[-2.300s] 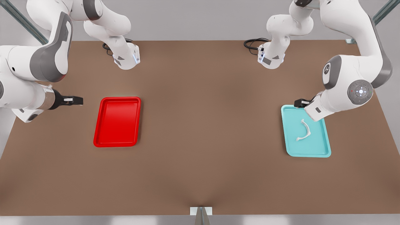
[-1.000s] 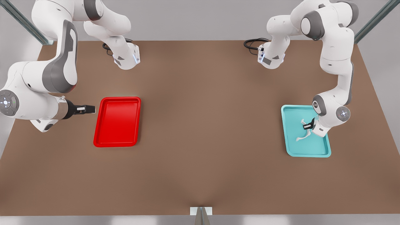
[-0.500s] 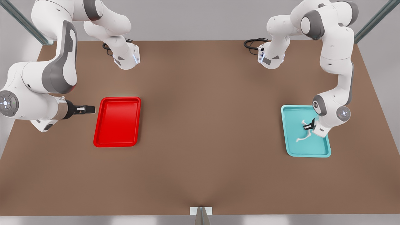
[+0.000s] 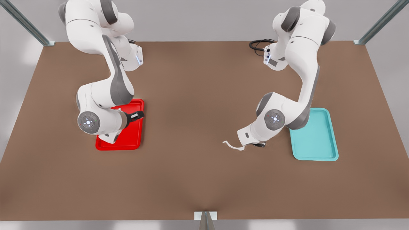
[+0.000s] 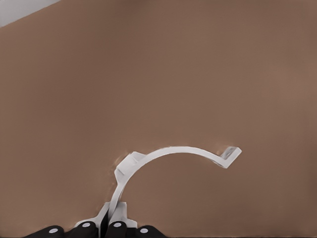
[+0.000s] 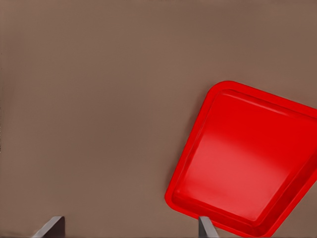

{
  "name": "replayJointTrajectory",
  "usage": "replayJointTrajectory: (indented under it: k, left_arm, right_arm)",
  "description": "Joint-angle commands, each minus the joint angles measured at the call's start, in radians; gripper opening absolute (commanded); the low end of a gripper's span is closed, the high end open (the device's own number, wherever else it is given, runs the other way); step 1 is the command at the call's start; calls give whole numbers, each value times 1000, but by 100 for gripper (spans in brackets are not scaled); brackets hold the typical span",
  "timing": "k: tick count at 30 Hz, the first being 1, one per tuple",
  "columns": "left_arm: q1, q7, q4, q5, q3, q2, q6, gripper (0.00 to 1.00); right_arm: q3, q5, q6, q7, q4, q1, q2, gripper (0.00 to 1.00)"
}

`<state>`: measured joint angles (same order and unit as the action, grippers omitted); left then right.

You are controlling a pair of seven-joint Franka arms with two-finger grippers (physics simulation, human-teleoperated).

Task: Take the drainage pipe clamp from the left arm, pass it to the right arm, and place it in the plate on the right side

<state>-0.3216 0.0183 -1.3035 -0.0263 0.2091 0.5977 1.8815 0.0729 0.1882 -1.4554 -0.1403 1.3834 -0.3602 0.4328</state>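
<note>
Left gripper (image 5: 111,224) clamped on one end of the drainage pipe clamp (image 5: 173,154), fingers (image 5: 120,214) pinched tight against the thin white strip, the rest of the half-ring arcing out ahead with its bent foot free in the air. In the front view, same left gripper (image 4: 257,144) tucked under the wrist of the left arm (image 4: 281,116) on the front view's right, carrying the drainage pipe clamp (image 4: 232,146) over bare brown table (image 4: 198,95), out toward the middle, well apart from the teal tray (image 4: 314,135) lying just beside the arm's elbow. Right gripper (image 4: 138,115) on the front view's left, at the end of the right arm (image 4: 102,110), hovering over the plate (image 4: 132,134), pointing toward the centre. From the right wrist view, fingers (image 6: 207,227) spread wide apart with nothing between them, plate (image 6: 245,158) and brown table beyond.
</note>
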Motion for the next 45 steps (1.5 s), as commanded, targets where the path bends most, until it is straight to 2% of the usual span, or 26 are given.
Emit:
replayJointTrajectory:
  k: [1,4,10,19,22,28,36,45]
  left_arm:
    - [-60,-173,36,-6,26,17,-151,21]
    - [-129,-268,128,-4,26,76,-159,21]
    - [-172,-339,155,-4,26,102,-142,21]
    - [-200,-376,167,-4,26,116,-130,21]
    - [-201,-377,181,-4,26,126,-130,21]
    - [-214,-389,196,-6,24,140,-128,21]
    - [-214,-389,196,-6,24,142,-117,21]
    - [-235,-414,208,-9,23,151,-110,21]
  right_arm:
    - [-1,14,-167,-564,-3,-59,35,100]
    - [-1,-7,-256,-662,11,-128,53,100]
    - [-1,-20,-552,-734,114,-233,60,100]
    - [-2,94,-763,-719,126,-266,133,100]
    - [-2,108,-767,-720,137,-275,132,100]
    - [-2,108,-769,-749,270,-270,18,100]
    - [-31,128,-873,-746,267,-289,66,100]
    - [-31,174,-884,-743,203,-284,129,100]
